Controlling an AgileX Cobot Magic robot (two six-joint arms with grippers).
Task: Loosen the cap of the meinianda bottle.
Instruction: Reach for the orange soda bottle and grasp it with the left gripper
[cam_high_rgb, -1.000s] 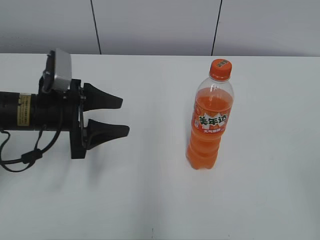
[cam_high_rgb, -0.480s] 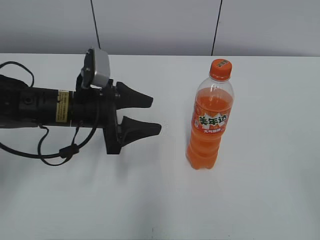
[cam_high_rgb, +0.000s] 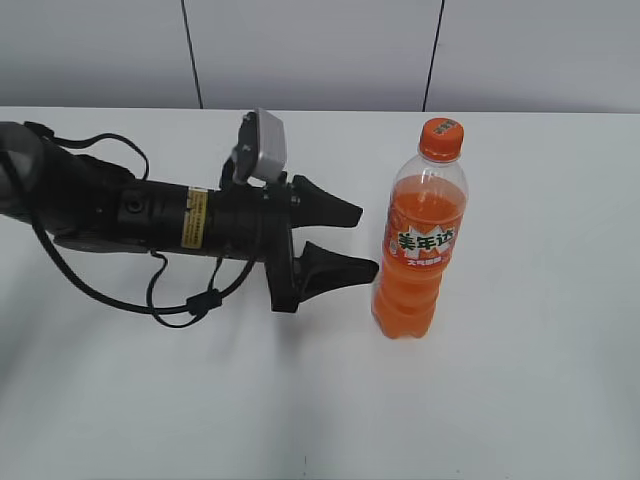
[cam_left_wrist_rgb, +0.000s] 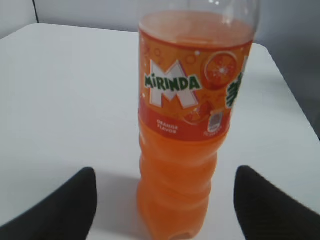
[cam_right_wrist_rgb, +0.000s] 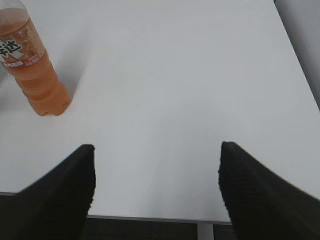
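Observation:
The meinianda bottle (cam_high_rgb: 418, 240) stands upright on the white table, full of orange soda, with an orange label. Its orange cap (cam_high_rgb: 441, 139) sits on top, untouched. My left gripper (cam_high_rgb: 360, 240) is open, level with the bottle's lower half, its fingertips just left of the bottle and apart from it. In the left wrist view the bottle (cam_left_wrist_rgb: 190, 135) stands close ahead, centred between the two open fingers (cam_left_wrist_rgb: 165, 200); the cap is out of that view. My right gripper (cam_right_wrist_rgb: 156, 175) is open and empty near the table's edge, with the bottle (cam_right_wrist_rgb: 35, 70) far to its upper left.
The white table (cam_high_rgb: 520, 380) lies around the bottle. A grey panelled wall (cam_high_rgb: 310, 50) rises behind the table. The table's near edge (cam_right_wrist_rgb: 150, 219) shows in the right wrist view. The left arm's cable (cam_high_rgb: 180, 305) hangs under the arm.
My left arm has moved to the right across the table, bringing its open fingers from the far left up close to the bottle. The bottle has not moved.

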